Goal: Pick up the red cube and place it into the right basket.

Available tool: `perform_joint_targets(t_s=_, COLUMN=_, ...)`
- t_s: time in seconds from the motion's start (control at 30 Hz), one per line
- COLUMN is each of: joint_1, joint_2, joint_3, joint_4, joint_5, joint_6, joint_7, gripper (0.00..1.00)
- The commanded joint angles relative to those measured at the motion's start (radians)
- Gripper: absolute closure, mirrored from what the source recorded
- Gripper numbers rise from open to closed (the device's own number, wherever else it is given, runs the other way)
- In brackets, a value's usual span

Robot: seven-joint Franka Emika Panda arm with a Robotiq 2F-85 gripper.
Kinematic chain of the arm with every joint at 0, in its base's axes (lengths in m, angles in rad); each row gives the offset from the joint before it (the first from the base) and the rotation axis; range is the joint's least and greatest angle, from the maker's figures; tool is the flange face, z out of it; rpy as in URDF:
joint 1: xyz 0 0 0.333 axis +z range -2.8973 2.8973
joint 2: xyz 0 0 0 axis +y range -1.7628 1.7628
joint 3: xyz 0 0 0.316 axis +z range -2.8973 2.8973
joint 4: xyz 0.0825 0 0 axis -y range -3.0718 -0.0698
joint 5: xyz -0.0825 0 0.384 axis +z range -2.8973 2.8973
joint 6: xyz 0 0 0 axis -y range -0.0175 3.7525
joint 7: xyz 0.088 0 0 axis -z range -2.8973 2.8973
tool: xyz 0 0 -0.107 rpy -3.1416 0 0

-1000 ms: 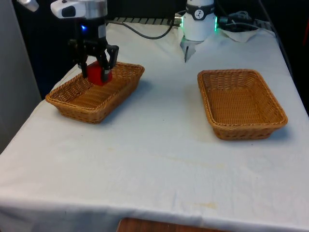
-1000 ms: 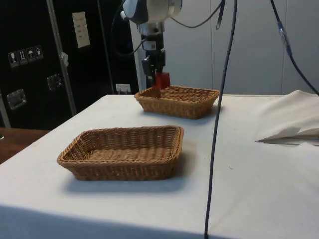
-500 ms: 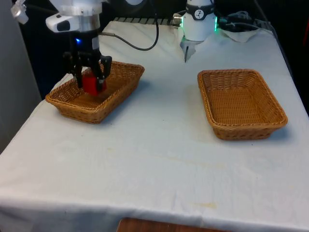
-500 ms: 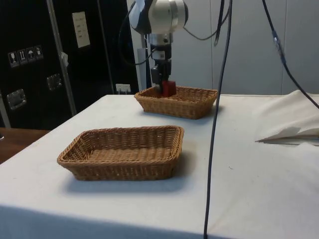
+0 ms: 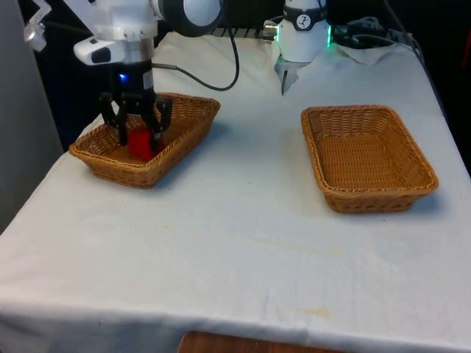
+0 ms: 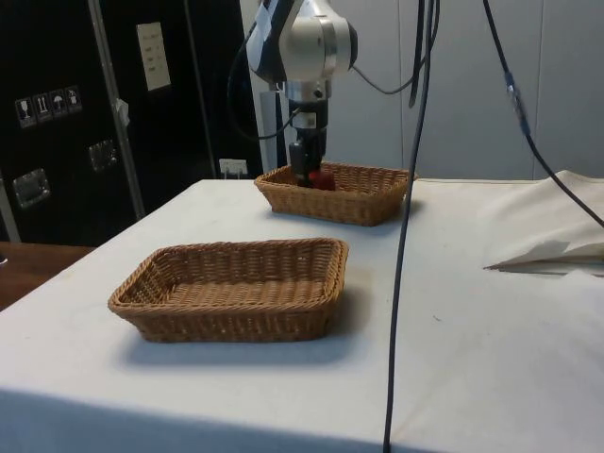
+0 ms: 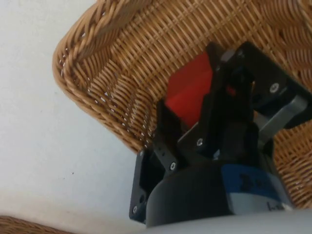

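Clamped on the red cube [image 5: 140,143], my gripper [image 5: 137,140] sits low inside the basket [image 5: 110,163] on the front view's left. To do this well, I should ease down until the cube rests on the weave, then part my fingers [image 7: 168,131] and rise straight up.

In your front view most of the red cube's near face shows between and below the black fingers [image 5: 120,129]; the basket [image 5: 110,163] wall covers its base, so you cannot tell whether it rests on the weave. From the side, the near rim of that basket [image 6: 332,202] hides only the cube's lower part; a good part of it shows beside the gripper [image 6: 304,176]. In your wrist view the gripper [image 7: 195,100] body covers much of the cube [image 7: 190,87], and the basket [image 7: 97,87] runs off the picture's edges. You cannot judge whether the fingers press the cube or merely flank it.
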Motion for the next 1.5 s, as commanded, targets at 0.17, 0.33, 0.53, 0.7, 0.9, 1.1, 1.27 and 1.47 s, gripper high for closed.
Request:
perform_joint_targets(t_s=0.17, joint_1=0.000, joint_2=0.001, joint_3=0.000, joint_4=0.000, joint_5=0.001, joint_6=0.000, joint_7=-0.001, gripper=0.12)
perform_joint_targets(t_s=0.33, joint_1=-0.004, joint_2=-0.001, joint_3=0.004, joint_4=-0.002, joint_5=0.008, joint_6=0.009, joint_7=-0.010, gripper=0.00)
perform_joint_targets(t_s=0.53, joint_1=-0.002, joint_2=-0.008, joint_3=-0.004, joint_4=0.000, joint_5=-0.001, joint_6=-0.001, joint_7=-0.008, gripper=0.00)
perform_joint_targets(t_s=0.7, joint_1=0.011, joint_2=-0.030, joint_3=-0.039, joint_4=0.008, joint_5=-0.014, joint_6=-0.034, joint_7=-0.015, gripper=0.00)
perform_joint_targets(t_s=0.9, joint_1=0.025, joint_2=-0.056, joint_3=-0.057, joint_4=0.009, joint_5=-0.031, joint_6=-0.056, joint_7=-0.012, gripper=0.00)
perform_joint_targets(t_s=1.1, joint_1=0.034, joint_2=-0.093, joint_3=-0.053, joint_4=0.013, joint_5=-0.058, joint_6=-0.059, joint_7=0.000, gripper=0.00)
perform_joint_targets(t_s=1.27, joint_1=0.071, joint_2=-0.123, joint_3=-0.065, joint_4=0.008, joint_5=-0.126, joint_6=-0.059, joint_7=0.064, gripper=0.00)
perform_joint_targets(t_s=1.47, joint_1=0.091, joint_2=-0.142, joint_3=-0.066, joint_4=0.006, joint_5=-0.172, joint_6=-0.056, joint_7=0.105, gripper=0.00)
